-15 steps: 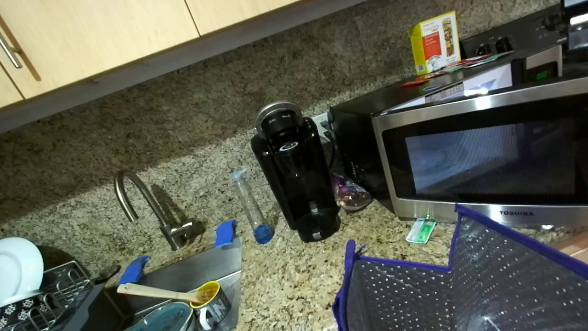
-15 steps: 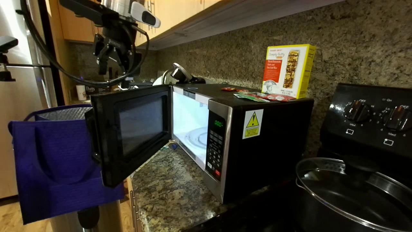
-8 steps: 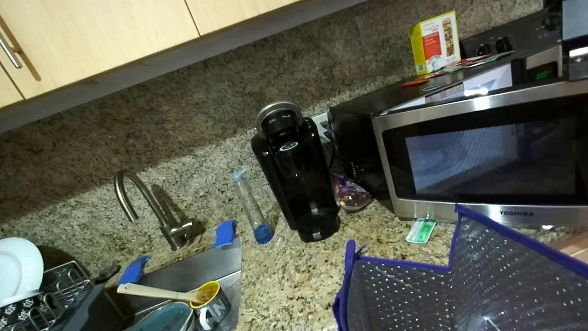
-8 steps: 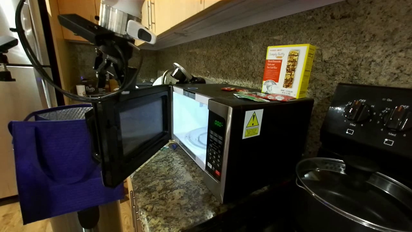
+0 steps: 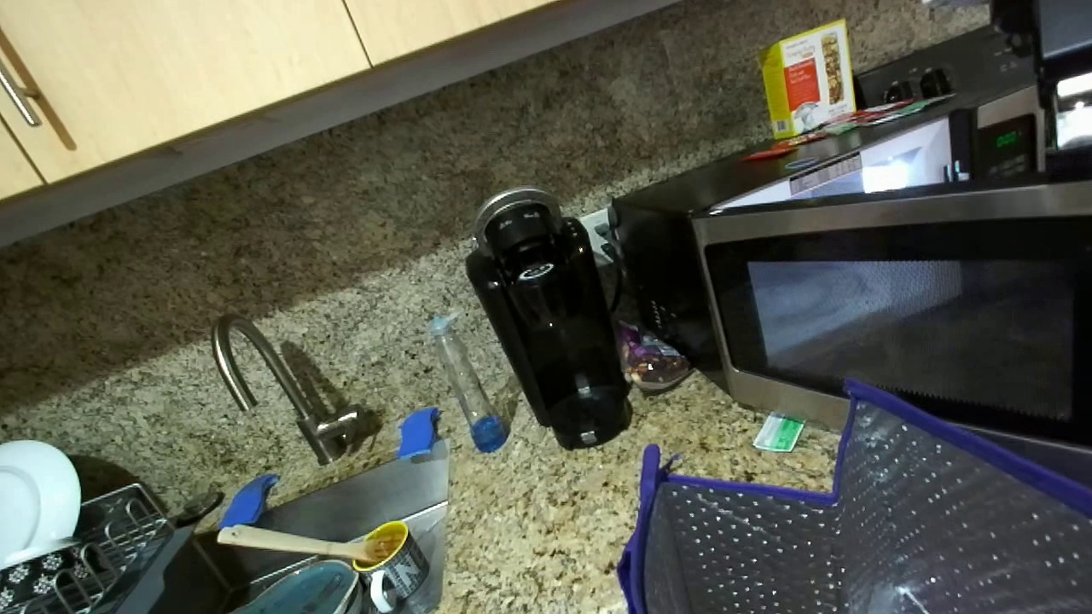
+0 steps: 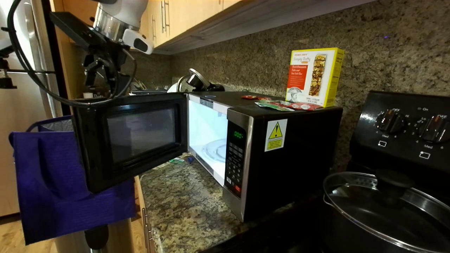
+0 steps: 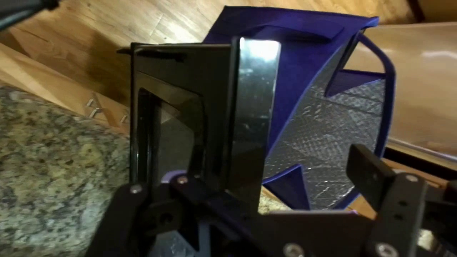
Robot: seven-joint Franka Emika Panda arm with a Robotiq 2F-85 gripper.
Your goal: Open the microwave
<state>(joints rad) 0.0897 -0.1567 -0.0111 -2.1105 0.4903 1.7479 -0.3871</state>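
Note:
The stainless-steel and black microwave (image 6: pixel 295 168) stands on the granite counter, its lit inside showing. Its door (image 6: pixel 140 130) stands wide open toward the purple bag. The outer face of the door (image 5: pixel 904 333) shows in an exterior view. My gripper (image 6: pixel 102 84) is low over the door's top edge near its free end. In the wrist view the gripper (image 7: pixel 289 178) has its fingers wide apart. The right finger is on the outer side of the door (image 7: pixel 216 89); the left fingertip is hard to make out against the dark door. Whether the gripper touches the door is unclear.
A purple insulated bag (image 5: pixel 742 546) stands close in front of the door; it also shows in the wrist view (image 7: pixel 321 121). A black coffee maker (image 5: pixel 554 333) stands beside the microwave. A snack box (image 6: pixel 314 77) sits on top. A lidded pot (image 6: pixel 383 214) is on the stove.
The microwave door has swung further open over the last half second. My gripper has come down and then moved outward with the door's free end.

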